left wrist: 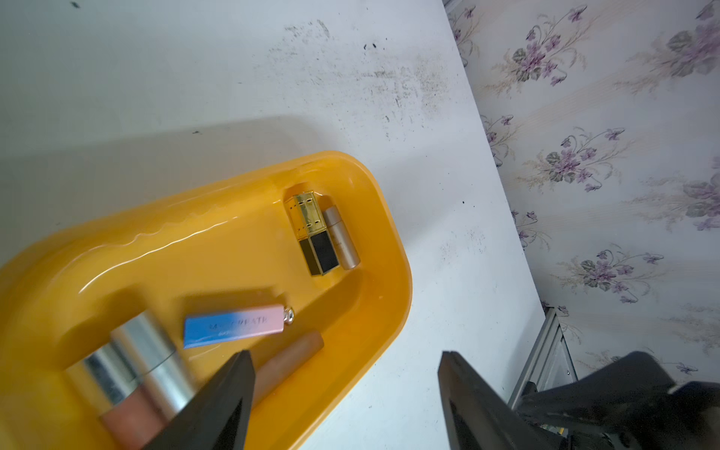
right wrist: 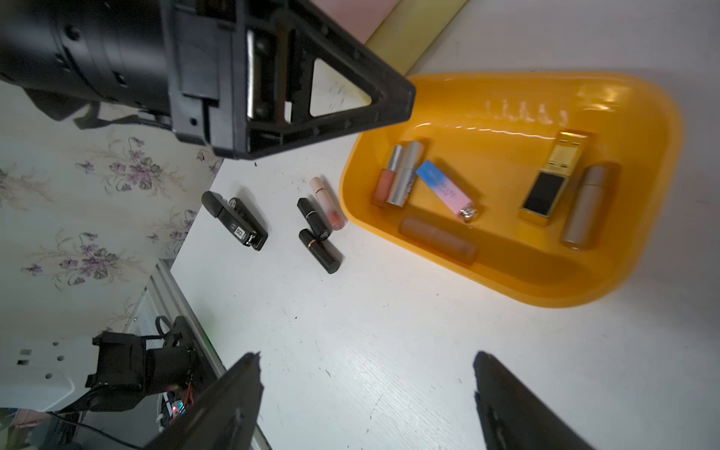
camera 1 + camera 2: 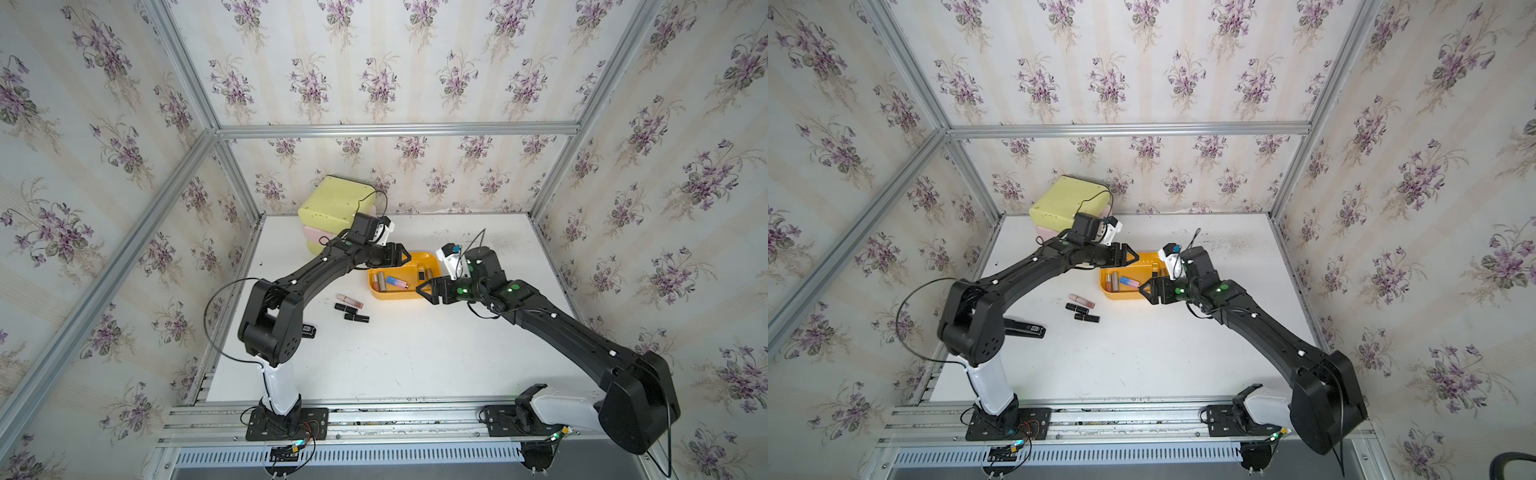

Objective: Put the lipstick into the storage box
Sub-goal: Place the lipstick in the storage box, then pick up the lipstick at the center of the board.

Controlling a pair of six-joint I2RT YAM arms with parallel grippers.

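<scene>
Here the left gripper (image 3: 405, 257) hangs over the far-left end of the box (image 3: 432, 266) with its jaws apart and nothing between them; in the left wrist view only tray and table show in the gap. My reading is that a drop-off is just finishing.

The right gripper (image 3: 424, 290) stands at the box's near rim, jaws wide and empty.

Six lipsticks lie flat in the box: two silver-capped ones (image 2: 397, 175) side by side, a blue-pink one (image 2: 444, 189) at a slant with its silver knob toward the near wall, a brown tube (image 2: 436, 239) along that wall, and a gold-black case (image 2: 553, 183) beside a champagne tube (image 2: 588, 206).

Three lipsticks remain on the table (image 3: 395, 353), just left of the box: a pink one (image 3: 349, 300) and two black ones (image 3: 345, 308) (image 3: 356, 318). They lie close together, long axes roughly parallel and running left to right in both top views.

The next move probably calls for a gripper to descend over one of them with jaws across its long axis, taking the outer one so its neighbours stay put.

A black stapler (image 3: 1023, 330) lies farther left.
</scene>
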